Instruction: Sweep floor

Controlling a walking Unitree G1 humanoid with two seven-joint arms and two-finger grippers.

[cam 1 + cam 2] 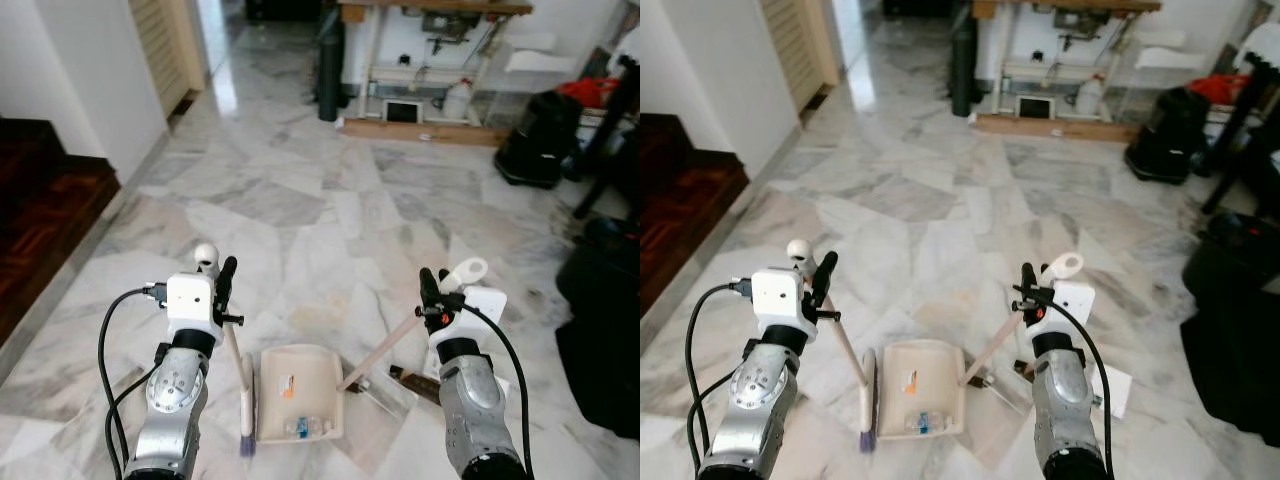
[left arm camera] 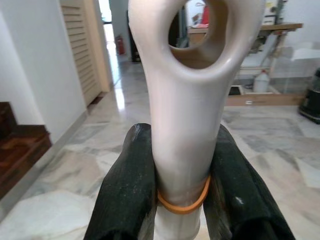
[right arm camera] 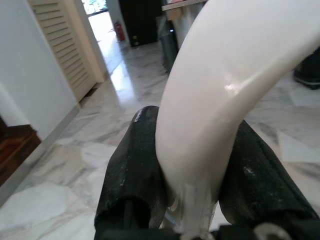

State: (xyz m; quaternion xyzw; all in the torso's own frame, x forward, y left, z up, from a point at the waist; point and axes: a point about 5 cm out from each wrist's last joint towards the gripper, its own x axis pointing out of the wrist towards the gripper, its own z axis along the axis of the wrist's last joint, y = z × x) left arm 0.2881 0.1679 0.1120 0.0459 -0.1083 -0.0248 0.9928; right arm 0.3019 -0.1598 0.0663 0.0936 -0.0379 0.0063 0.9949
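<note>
While both claws pinch their handles, broom and dustpan meet on the floor between the arms.

The left gripper (image 1: 222, 282) is clamped on the broom handle (image 2: 190, 100), whose long axis runs down to the bristles (image 1: 246, 437) just beside the dustpan's left wall; the right gripper (image 1: 432, 295) is pressed tight on the dustpan handle (image 1: 385, 352), slanting down and leftward to the dustpan (image 1: 298, 392); small debris (image 1: 303, 426) already lies inside, in its middle and near the edge closest to the robot; the broom arm looks nearer any remaining sweep.
</note>
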